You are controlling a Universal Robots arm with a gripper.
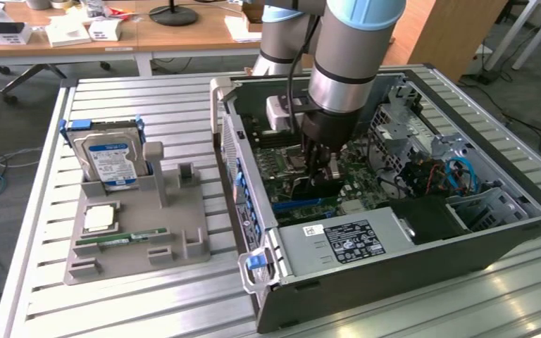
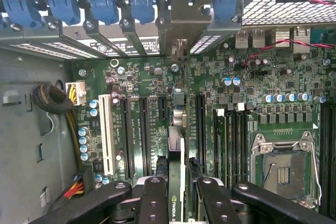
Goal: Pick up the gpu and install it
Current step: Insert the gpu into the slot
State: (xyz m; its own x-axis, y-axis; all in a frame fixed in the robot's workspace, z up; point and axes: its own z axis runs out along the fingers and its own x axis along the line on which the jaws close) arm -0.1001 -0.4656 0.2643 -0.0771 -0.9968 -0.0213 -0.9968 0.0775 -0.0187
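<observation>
1. Where the two black fingers (image 2: 156, 202) come together in the wrist view, they close on the gpu (image 2: 176, 150) from both sides, so the gripper (image 2: 178, 182) is clamped on the card.
2. Seen edge-on, the gpu stands upright on its long edge, and a logo on a green patch shows between the fingers.
3. Beneath the card lies the green motherboard (image 2: 142, 77), and the gpu lines up with the long black expansion slots beside a white slot (image 2: 107, 135). Whether its edge is already pressed home cannot be told.
4. Off to one side of the card on the same board sits the open processor socket (image 2: 283, 169).
5. Beyond the card's far end, its metal bracket (image 2: 181, 24) meets the row of blue slot clips (image 2: 105, 6) at the case wall.
6. In the exterior view the arm (image 1: 351, 49) reaches straight down into the open computer case (image 1: 393, 260), which lies on its side on the ribbed metal table (image 1: 158, 310).
7. Toward the exterior view's left, well apart from the case, a grey holder (image 1: 139, 225) carries an upright hard drive (image 1: 110, 158) and a flat memory stick (image 1: 120, 241).
8. Farthest back stands a wooden desk (image 1: 195, 32).
</observation>
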